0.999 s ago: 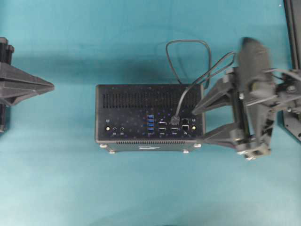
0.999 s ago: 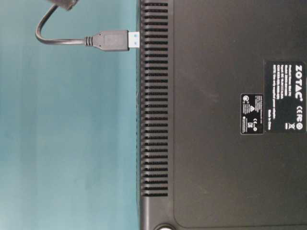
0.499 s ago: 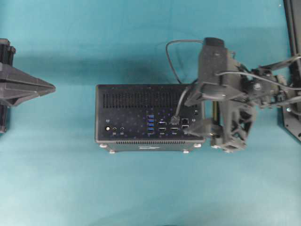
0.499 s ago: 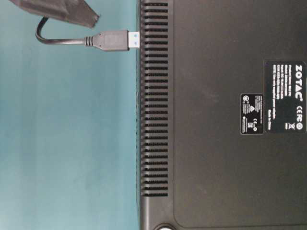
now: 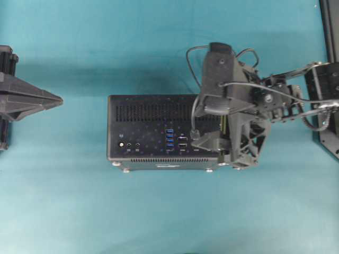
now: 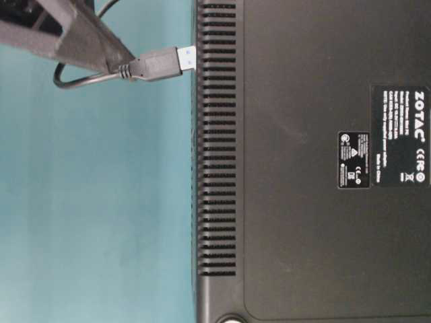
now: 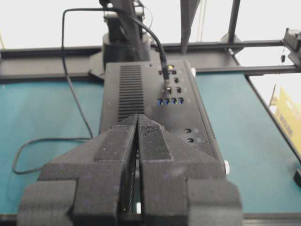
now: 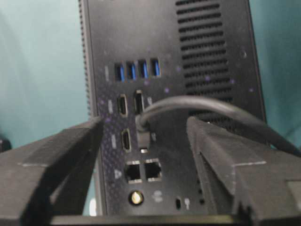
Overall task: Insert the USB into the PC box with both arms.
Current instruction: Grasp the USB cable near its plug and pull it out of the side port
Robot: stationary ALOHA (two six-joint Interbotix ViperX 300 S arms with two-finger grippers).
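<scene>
Straddling the USB plug (image 8: 144, 133) with spread jaws, your right tool (image 8: 146, 141) should centre, then pinch squarely before pressing into the PC box (image 5: 153, 124).

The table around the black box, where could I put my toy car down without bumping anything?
The teal table is bare in front of the PC box, below its silver feet, and between the box's left end and the shut left gripper. It is crowded at the box's right end, where the right gripper straddles the USB and the cable loops behind.
</scene>
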